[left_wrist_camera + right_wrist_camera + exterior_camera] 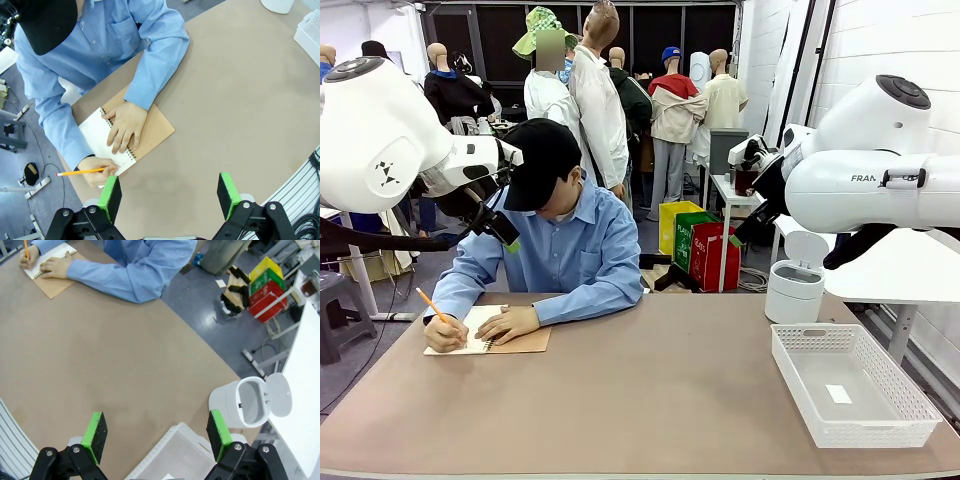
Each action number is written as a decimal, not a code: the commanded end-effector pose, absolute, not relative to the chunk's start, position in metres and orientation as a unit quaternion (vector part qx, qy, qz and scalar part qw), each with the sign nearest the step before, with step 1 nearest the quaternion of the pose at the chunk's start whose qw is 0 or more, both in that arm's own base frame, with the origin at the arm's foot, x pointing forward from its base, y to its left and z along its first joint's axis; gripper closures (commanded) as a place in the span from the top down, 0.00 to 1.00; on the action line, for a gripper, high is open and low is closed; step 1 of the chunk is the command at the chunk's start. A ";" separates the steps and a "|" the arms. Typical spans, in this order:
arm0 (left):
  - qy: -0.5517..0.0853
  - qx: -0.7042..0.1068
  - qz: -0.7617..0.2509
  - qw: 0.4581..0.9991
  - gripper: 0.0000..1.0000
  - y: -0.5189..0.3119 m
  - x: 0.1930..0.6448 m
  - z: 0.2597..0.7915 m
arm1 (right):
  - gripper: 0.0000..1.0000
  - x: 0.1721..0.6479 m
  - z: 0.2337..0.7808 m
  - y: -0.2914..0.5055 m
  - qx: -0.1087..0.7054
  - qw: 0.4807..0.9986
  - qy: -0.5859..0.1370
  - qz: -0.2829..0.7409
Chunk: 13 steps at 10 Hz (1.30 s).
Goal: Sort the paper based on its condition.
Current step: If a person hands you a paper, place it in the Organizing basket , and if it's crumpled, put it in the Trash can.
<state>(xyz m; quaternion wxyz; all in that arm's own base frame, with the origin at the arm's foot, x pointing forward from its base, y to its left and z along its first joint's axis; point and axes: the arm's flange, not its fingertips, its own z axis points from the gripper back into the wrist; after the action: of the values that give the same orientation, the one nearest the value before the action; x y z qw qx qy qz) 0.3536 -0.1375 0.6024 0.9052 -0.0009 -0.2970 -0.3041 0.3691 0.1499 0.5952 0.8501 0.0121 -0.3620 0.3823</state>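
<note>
Left gripper (169,194) hangs spread and empty above the surface (240,110), just beside the person's writing hand (94,176). The paper (96,132) is the open white page of the spiral notebook (154,131) (pencil (80,172) in hand), at the surface's far left. Right gripper (156,434) is spread wide, empty, above the white basket (167,447)

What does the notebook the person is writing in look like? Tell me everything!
The notebook lies open and flat on the brown table, near the person's edge. A white page sits on one side of its wire spiral, tan cardboard on the other. One hand rests flat across the spiral; the other hand holds an orange pencil, tip down at the page. The writing is too small to read.
</note>
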 end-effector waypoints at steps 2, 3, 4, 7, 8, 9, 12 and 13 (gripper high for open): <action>-0.298 -0.002 -0.308 0.904 1.00 -0.137 0.353 0.604 | 1.00 0.369 0.597 0.150 0.013 0.851 -0.358 0.383; -0.298 -0.002 -0.308 0.904 1.00 -0.137 0.353 0.604 | 1.00 0.369 0.597 0.150 0.013 0.851 -0.358 0.383; -0.298 -0.002 -0.308 0.904 1.00 -0.137 0.353 0.604 | 1.00 0.369 0.597 0.150 0.013 0.851 -0.358 0.383; -0.298 -0.002 -0.308 0.904 1.00 -0.137 0.353 0.604 | 1.00 0.369 0.597 0.150 0.013 0.851 -0.358 0.383; -0.298 -0.002 -0.308 0.904 1.00 -0.137 0.353 0.604 | 1.00 0.369 0.597 0.150 0.013 0.851 -0.358 0.383; -0.298 -0.002 -0.308 0.904 1.00 -0.137 0.353 0.604 | 1.00 0.369 0.597 0.150 0.013 0.851 -0.358 0.383; -0.298 -0.002 -0.308 0.904 1.00 -0.137 0.353 0.604 | 1.00 0.369 0.597 0.150 0.013 0.851 -0.358 0.383; -0.298 -0.002 -0.308 0.904 1.00 -0.137 0.353 0.604 | 1.00 0.369 0.597 0.150 0.013 0.851 -0.358 0.383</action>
<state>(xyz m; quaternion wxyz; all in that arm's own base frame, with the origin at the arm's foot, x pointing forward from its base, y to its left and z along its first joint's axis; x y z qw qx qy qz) 0.3536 -0.1375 0.6024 0.9051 -0.0009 -0.2970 -0.3041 0.3691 0.1499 0.5952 0.8501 0.0121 -0.3620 0.3823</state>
